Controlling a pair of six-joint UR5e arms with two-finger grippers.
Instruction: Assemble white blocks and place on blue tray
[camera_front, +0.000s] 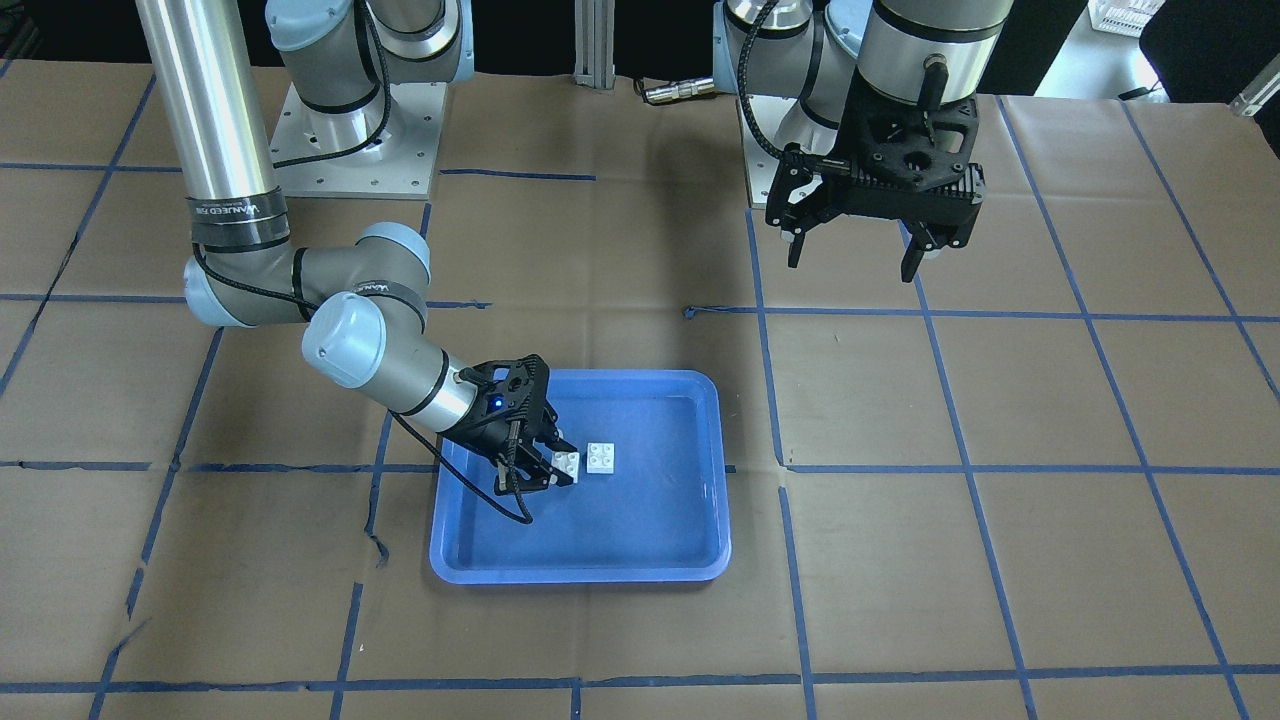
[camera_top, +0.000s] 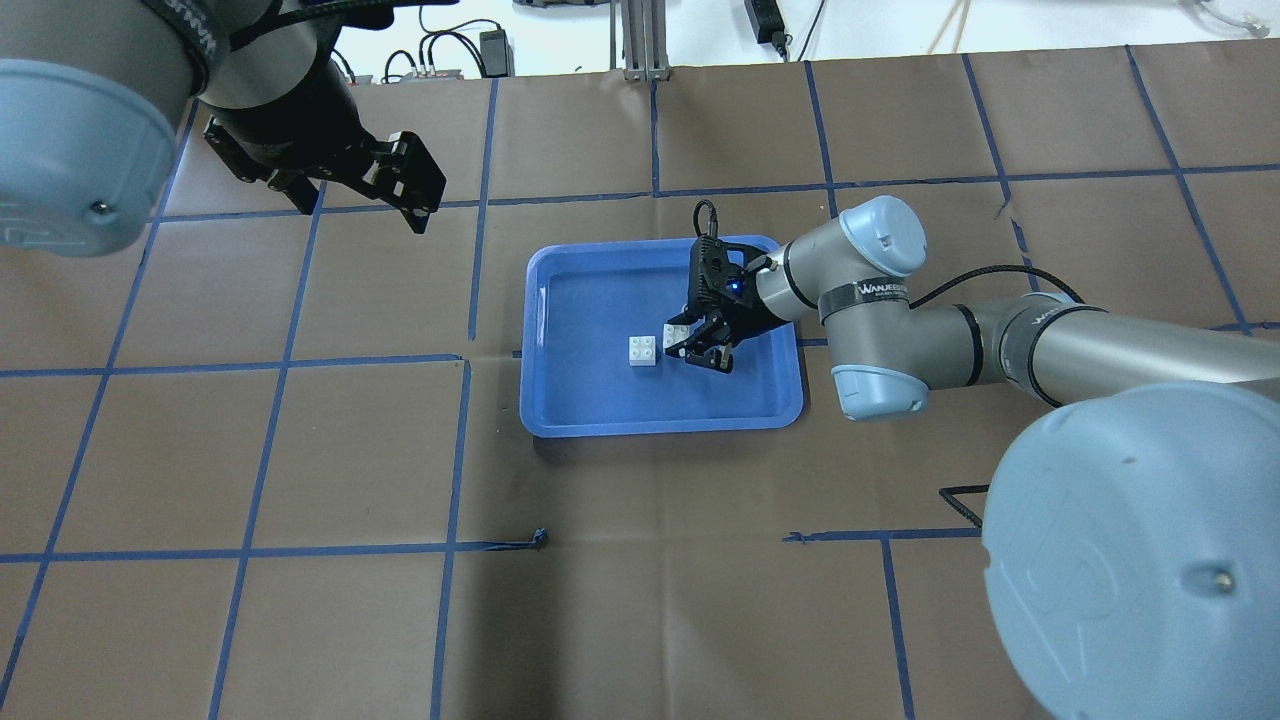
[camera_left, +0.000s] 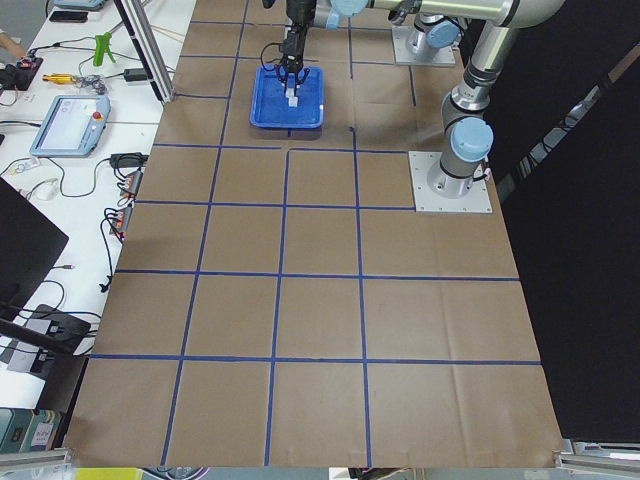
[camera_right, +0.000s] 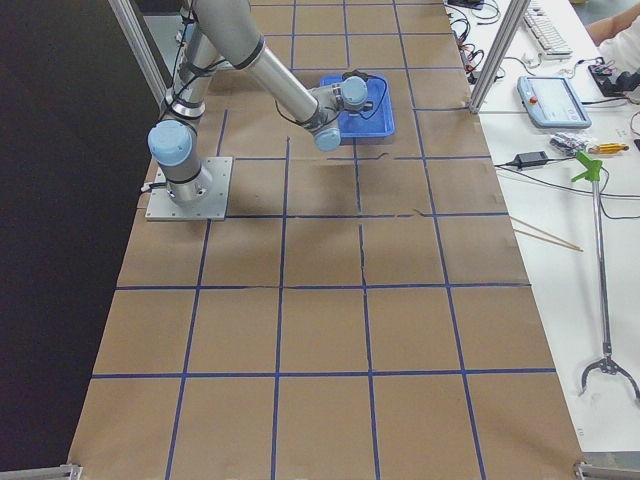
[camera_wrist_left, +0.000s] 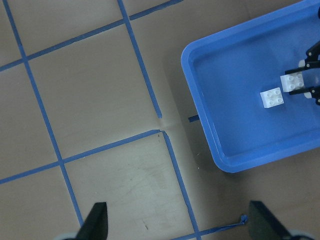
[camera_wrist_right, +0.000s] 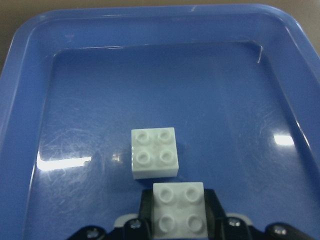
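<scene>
Front view: blue tray (camera_front: 580, 576) mid-table, brown paper table (camera_front: 1000, 560) open all round rim. Right gripper (camera_front: 560, 462) reaches in over tray's robot-right rim, clamped on gripped white block (camera_front: 568, 463). Loose white block (camera_front: 602, 457) flat on tray floor just beside. Left gripper (camera_front: 853, 266) spread wide, holding nothing, high, well apart from tray.
Overhead: both blocks near tray middle, apart from every rim.
Right wrist: narrow gap between blocks, studs up on both.
</scene>
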